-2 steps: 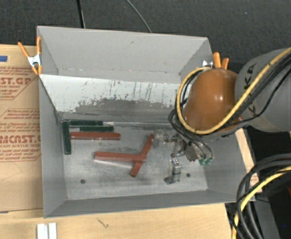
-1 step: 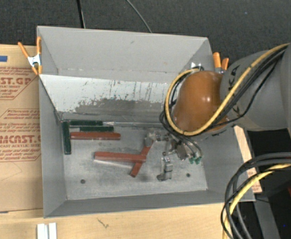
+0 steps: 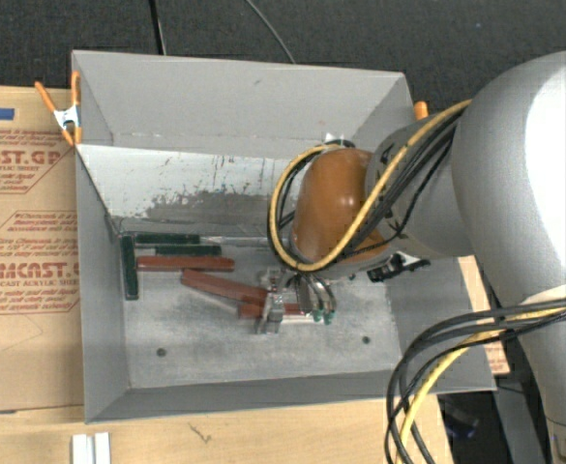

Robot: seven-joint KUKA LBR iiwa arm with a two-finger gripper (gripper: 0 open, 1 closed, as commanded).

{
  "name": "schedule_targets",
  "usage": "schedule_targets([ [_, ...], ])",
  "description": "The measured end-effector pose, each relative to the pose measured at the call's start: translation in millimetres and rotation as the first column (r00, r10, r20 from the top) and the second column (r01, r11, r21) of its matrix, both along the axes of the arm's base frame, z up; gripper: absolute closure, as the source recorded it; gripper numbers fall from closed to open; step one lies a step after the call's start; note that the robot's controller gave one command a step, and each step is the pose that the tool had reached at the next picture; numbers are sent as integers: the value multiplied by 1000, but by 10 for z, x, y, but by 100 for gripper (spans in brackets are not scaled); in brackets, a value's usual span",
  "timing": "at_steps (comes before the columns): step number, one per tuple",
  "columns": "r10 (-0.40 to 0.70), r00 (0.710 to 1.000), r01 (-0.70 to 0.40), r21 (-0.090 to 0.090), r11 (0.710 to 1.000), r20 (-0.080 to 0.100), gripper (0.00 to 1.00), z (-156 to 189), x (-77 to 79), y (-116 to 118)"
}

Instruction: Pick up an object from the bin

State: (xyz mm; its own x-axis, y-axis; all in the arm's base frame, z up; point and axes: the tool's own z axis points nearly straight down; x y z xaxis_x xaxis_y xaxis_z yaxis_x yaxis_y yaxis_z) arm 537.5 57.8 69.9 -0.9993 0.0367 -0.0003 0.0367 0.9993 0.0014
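My gripper (image 3: 292, 309) is down at the bin floor, right of the middle, under the arm's orange-brown cover. Its metal fingers stand at the right end of a reddish-brown bar (image 3: 220, 289) that lies slanted across the floor. A second reddish-brown bar (image 3: 184, 262) lies flat to the left of it. Above that one a dark green bar (image 3: 173, 248) runs along the foot of the back wall. Whether the slanted bar's end sits between the fingers is hidden by the gripper body.
Another dark green bar (image 3: 128, 267) stands upright along the left wall. The bin's sloped back wall rises behind the bars. The arm with its yellow and black cables covers the right side of the bin. The front floor is bare grey metal.
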Motion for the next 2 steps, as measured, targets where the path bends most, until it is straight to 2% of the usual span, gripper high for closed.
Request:
schedule_targets([
  [1, 0, 1000, 0, 0, 1000, 0, 100, 0, 0, 0],
  [2, 13, 1000, -13, 0, 1000, 4, 100, 1560, 3, 125],
])
